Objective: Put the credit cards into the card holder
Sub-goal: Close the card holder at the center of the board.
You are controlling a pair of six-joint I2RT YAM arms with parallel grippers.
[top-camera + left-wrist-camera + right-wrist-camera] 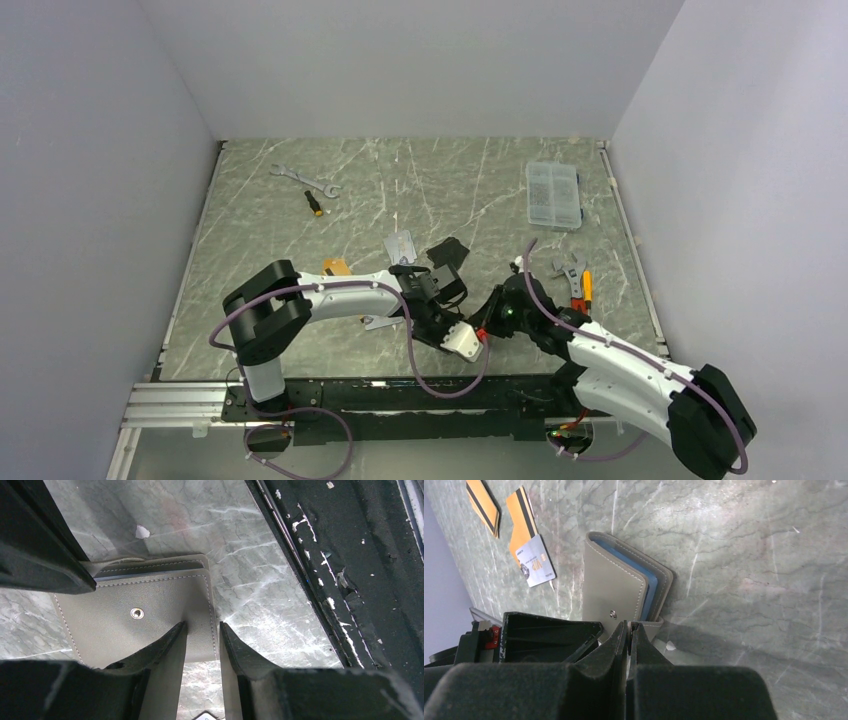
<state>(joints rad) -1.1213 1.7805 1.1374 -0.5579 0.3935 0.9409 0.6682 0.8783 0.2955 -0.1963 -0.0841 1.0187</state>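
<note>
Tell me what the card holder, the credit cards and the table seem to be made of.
The card holder: likely leather or faux leather, matte grey-taupe, judging by pale edge stitching and the metal snap. Its blue sleeves look like plastic. The credit cards: apparently thin printed plastic, lying flat. The table: green-grey stone look with white veins; real marble or laminate, cannot tell.

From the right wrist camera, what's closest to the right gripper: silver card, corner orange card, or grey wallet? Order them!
1. The card holder, right against the right gripper.
2. The silver card, up to the left.
3. The corner orange card, farthest, top left.
</note>
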